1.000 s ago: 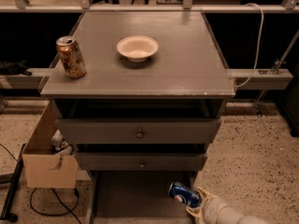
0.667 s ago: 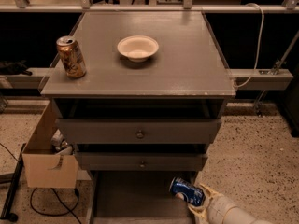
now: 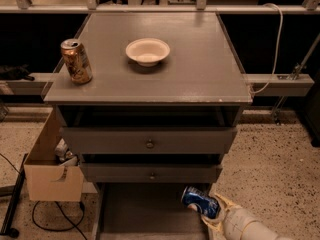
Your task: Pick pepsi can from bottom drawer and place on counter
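Observation:
The pepsi can (image 3: 198, 201), dark blue with a round logo, is tilted on its side at the right edge of the open bottom drawer (image 3: 142, 211). My gripper (image 3: 213, 212) comes in from the lower right on a cream-coloured arm. It is shut on the can's right end and holds it well above the drawer floor. The counter (image 3: 200, 69) is the wide grey top of the cabinet, well above the gripper.
A white bowl (image 3: 147, 51) sits at the counter's middle back and a gold-brown can (image 3: 76, 61) stands at its left edge. Two knobbed drawers (image 3: 149, 142) are partly open above the bottom drawer. A cardboard box (image 3: 50, 176) stands at the left on the floor.
The pepsi can and my gripper have moved slightly up and to the right. The things on the counter have not moved.

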You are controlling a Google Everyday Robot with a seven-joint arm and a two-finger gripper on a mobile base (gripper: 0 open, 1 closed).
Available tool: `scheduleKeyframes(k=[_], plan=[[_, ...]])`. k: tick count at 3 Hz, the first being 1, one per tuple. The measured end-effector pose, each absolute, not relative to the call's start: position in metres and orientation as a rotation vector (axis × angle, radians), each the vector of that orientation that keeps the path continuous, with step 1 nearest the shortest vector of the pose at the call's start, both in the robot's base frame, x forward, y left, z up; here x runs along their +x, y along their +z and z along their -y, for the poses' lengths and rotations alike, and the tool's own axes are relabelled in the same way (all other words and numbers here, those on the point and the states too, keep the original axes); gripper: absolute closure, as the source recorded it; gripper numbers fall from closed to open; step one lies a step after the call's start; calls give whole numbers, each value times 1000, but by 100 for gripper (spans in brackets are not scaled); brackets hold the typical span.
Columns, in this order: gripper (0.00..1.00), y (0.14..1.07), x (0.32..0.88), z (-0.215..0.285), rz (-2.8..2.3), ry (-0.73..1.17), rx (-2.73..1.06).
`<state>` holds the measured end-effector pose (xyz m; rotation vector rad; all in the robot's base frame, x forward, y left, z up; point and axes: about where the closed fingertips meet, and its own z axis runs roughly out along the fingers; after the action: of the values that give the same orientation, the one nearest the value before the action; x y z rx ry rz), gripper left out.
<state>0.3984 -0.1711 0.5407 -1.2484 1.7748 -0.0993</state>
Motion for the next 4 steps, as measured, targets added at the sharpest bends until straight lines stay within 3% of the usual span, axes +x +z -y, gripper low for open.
scheduleKeyframes(k=[3, 4], plan=[[100, 766, 386, 149, -1361, -194, -1360], [100, 766, 386, 149, -1361, -194, -1360]])
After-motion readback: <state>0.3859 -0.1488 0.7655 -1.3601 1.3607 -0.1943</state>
